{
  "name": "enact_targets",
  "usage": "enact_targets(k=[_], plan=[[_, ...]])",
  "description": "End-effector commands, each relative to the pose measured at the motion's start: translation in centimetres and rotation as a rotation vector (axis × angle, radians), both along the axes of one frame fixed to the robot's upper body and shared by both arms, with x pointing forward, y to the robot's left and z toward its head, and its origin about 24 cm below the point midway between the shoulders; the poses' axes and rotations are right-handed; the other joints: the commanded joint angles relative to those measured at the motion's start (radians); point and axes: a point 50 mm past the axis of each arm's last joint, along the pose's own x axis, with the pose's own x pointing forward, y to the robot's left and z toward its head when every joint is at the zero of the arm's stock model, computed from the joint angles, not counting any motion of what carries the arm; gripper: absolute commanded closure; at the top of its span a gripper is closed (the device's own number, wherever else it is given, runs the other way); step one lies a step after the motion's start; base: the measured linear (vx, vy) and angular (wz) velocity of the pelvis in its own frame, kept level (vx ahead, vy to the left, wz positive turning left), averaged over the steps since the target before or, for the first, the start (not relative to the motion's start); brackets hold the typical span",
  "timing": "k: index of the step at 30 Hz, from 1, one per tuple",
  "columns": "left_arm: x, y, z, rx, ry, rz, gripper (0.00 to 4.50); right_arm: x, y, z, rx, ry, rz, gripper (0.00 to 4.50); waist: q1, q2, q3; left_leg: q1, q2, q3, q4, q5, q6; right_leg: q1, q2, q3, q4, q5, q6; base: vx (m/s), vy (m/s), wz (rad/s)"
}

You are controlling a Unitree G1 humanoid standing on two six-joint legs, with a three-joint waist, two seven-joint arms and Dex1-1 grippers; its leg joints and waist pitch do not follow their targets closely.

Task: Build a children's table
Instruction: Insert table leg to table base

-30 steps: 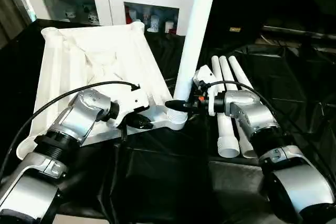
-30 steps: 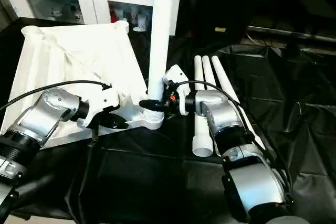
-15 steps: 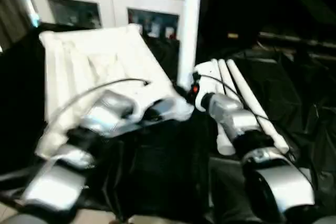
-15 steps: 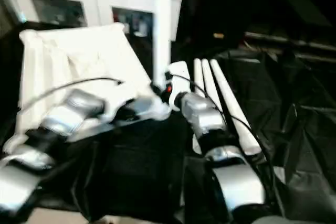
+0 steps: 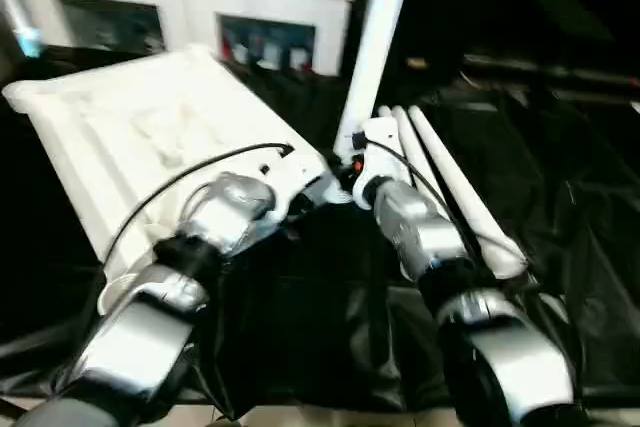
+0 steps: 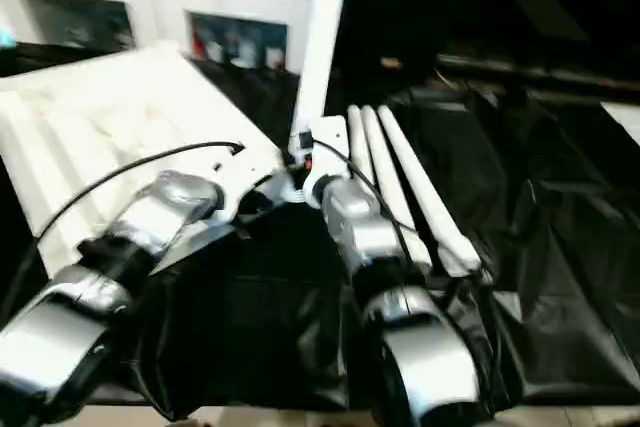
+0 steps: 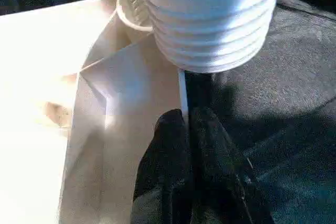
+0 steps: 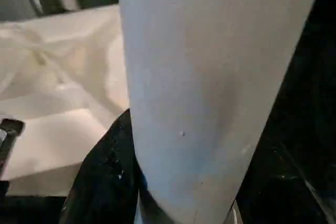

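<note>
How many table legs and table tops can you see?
Standing leg: 1
Legs lying on the black cloth: 3
Table top: 1
Total: 5

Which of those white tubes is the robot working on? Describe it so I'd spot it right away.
Find the big white table top lying on the black cloth. At its near right corner one white leg stands up, gripped by the right fingers. The three spare legs lie flat, side by side, to its right.
</note>
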Motion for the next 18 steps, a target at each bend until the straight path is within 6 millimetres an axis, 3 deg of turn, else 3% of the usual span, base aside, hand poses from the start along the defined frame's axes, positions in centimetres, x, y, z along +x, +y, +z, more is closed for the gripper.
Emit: enact_targets(k=[1,4,5,6,8,9,10,12,13,15,18], plan=[[-0.5,-1.0,1.0,-0.019,-0.062,-0.141,4.50,-1.3,-1.3,-2.9,-0.004,0.118,0.033,2.62,0.004,0.021,-0.043,0.022,0.077,-0.032,-0.084,-0.399,-0.029,0.013,-0.086,0.067,-0.070,-0.277,-0.160,0.000,0.000,0.00],[-1.5,-0.9,0.9,-0.058,-0.041,-0.225,4.50,-1.4,-2.3,-2.5,0.029,0.086,0.060,2.62,0.012,0.015,-0.047,0.017,0.079,-0.026,-0.079,-0.334,-0.013,0.017,-0.089,0.073,-0.063,-0.252,-0.166,0.022,-0.015,0.02],[-1.9,-0.7,0.9,-0.068,-0.042,-0.265,4.50,-1.4,-2.6,-1.9,0.056,0.063,0.076,2.62,0.021,0.015,-0.048,0.020,0.078,-0.021,-0.075,-0.300,-0.003,0.014,-0.086,0.073,-0.059,-0.218,-0.173,0.065,-0.046,0.06],[-2.5,-0.3,1.0,-0.068,-0.049,-0.308,4.50,-1.4,-3.3,-0.8,0.092,0.016,0.117,2.62,0.027,0.010,-0.052,0.022,0.080,-0.017,-0.071,-0.253,0.011,0.019,-0.083,0.073,-0.046,-0.159,-0.189,0.080,-0.051,0.09],[-2.6,-0.2,1.0,-0.066,-0.052,-0.317,4.50,-1.4,-3.4,-0.5,0.100,0.004,0.129,2.62,0.032,0.014,-0.061,0.021,0.076,-0.006,-0.059,-0.114,0.039,0.023,-0.074,0.072,-0.019,0.043,-0.230,0.098,-0.048,0.07],[-3.0,0.4,1.2,-0.085,-0.013,-0.328,3.93,-1.5,-3.8,0.4,0.116,-0.023,0.171,2.62,0.034,0.004,-0.062,0.016,0.070,0.002,-0.050,-0.040,0.070,0.027,-0.070,0.072,-0.004,0.158,-0.253,0.090,-0.038,0.06],[-3.1,0.6,1.3,-0.091,0.000,-0.335,3.93,-1.5,-3.9,0.7,0.115,-0.033,0.186,2.62,0.037,0.003,-0.062,0.015,0.070,0.003,-0.048,-0.017,0.081,0.029,-0.070,0.073,0.001,0.192,-0.262,0.067,-0.027,0.02],[-3.6,1.9,2.3,-0.116,0.026,-0.368,3.87,-1.7,-4.6,1.9,0.110,-0.064,0.255,2.62,0.038,-0.004,-0.078,0.006,0.060,0.002,-0.029,0.118,0.134,0.041,-0.065,0.070,0.029,0.383,-0.282,0.059,-0.024,0.01],[-3.6,1.9,2.3,-0.116,0.026,-0.368,3.72,-1.7,-4.6,1.9,0.110,-0.064,0.255,2.62,0.038,-0.004,-0.077,0.006,0.058,0.002,-0.027,0.143,0.148,0.037,-0.063,0.069,0.032,0.421,-0.288,0.000,0.000,0.00],[-3.7,2.7,3.2,-0.138,0.027,-0.370,3.57,-1.7,-5.0,2.5,0.110,-0.073,0.286,2.62,0.036,0.000,-0.072,0.002,0.062,0.002,-0.025,0.129,0.169,0.036,-0.066,0.067,0.031,0.406,-0.297,0.000,0.000,0.00],[-3.3,4.0,5.3,-0.228,0.024,-0.338,3.35,-1.9,-5.4,3.0,0.099,-0.079,0.330,2.62,0.033,0.001,-0.068,0.003,0.067,0.002,-0.028,0.071,0.141,0.034,-0.063,0.066,0.024,0.291,-0.295,0.000,0.000,0.00]])
